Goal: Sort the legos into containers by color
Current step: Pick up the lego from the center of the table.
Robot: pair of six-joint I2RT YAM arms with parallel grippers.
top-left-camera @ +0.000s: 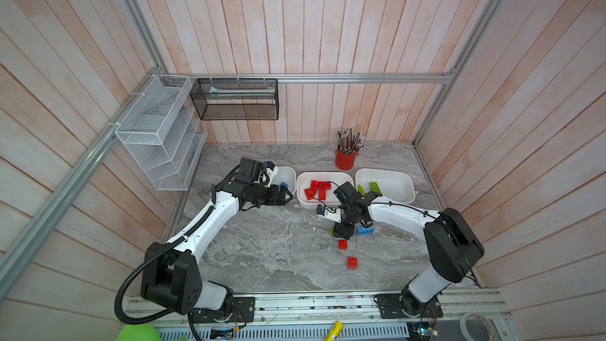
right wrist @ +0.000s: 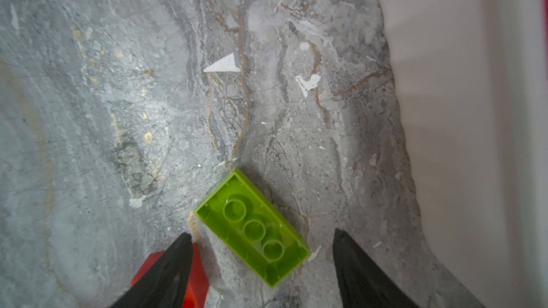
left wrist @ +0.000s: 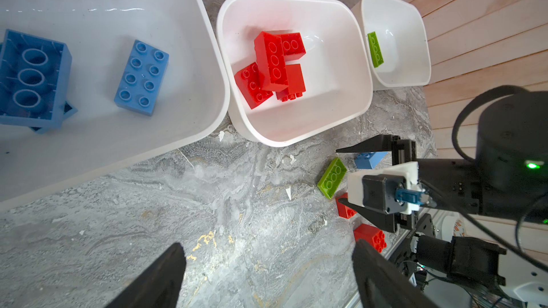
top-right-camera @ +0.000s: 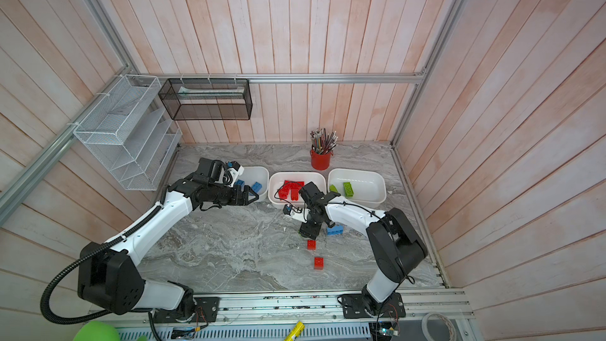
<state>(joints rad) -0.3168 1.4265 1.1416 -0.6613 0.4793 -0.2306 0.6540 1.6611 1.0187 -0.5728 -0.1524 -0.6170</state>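
right pincer [right wrist: 261, 232] is hovering wide astride the upturned green lego [right wrist: 252, 228], seemingly not touching it; left pincer [left wrist: 268, 242] is gaping empty.

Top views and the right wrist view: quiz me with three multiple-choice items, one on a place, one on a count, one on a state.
1. Which tub holds the sorted red bricks?
A. the one by the left arm
B. the middle tub
C. the one by the right arm

2. How many loose red bricks lie on the table?
A. none
B. two
C. five

3. The right pincer is:
A. shut on a blue brick
B. shut on a red brick
C. open over the green brick

Answers: B, red fills the centre tub in both top views; B, two lie apart from the tubs; C, its fingers stand apart, the brick lying on the table.
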